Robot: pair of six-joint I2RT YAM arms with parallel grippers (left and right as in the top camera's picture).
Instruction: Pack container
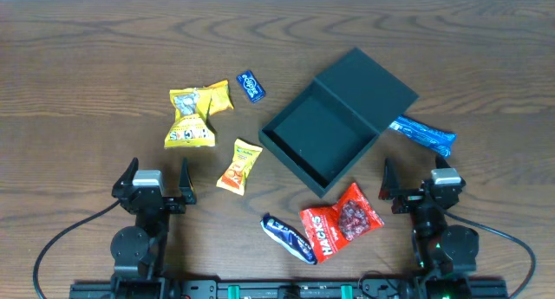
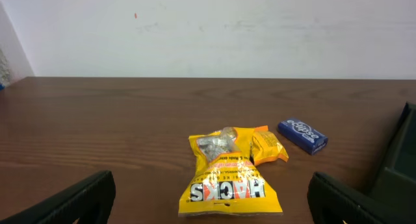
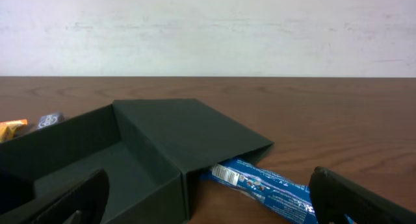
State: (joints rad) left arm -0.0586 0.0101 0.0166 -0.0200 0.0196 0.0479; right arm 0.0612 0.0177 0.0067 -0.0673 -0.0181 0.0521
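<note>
The dark teal container (image 1: 319, 141) lies open mid-table, its flat lid (image 1: 366, 87) folded back to the far right; its inside looks empty. The container (image 3: 97, 165) fills the left of the right wrist view. My left gripper (image 1: 157, 178) is open near the front left edge, with nothing between its fingers (image 2: 71, 201). Ahead of it lies a yellow Hacks packet (image 2: 229, 178). My right gripper (image 1: 422, 185) is open at the front right, holding nothing, just right of the container's near corner. A blue wrapper (image 3: 270, 185) pokes out from under the lid.
Loose snacks surround the container: yellow Hacks packet (image 1: 192, 119), small dark blue packet (image 1: 251, 85), orange-yellow packet (image 1: 239, 165), red Hacks packet (image 1: 342, 221), dark blue wrapper (image 1: 289, 237), blue wrapper (image 1: 423, 135). Black cables (image 1: 69, 234) run along the front edge.
</note>
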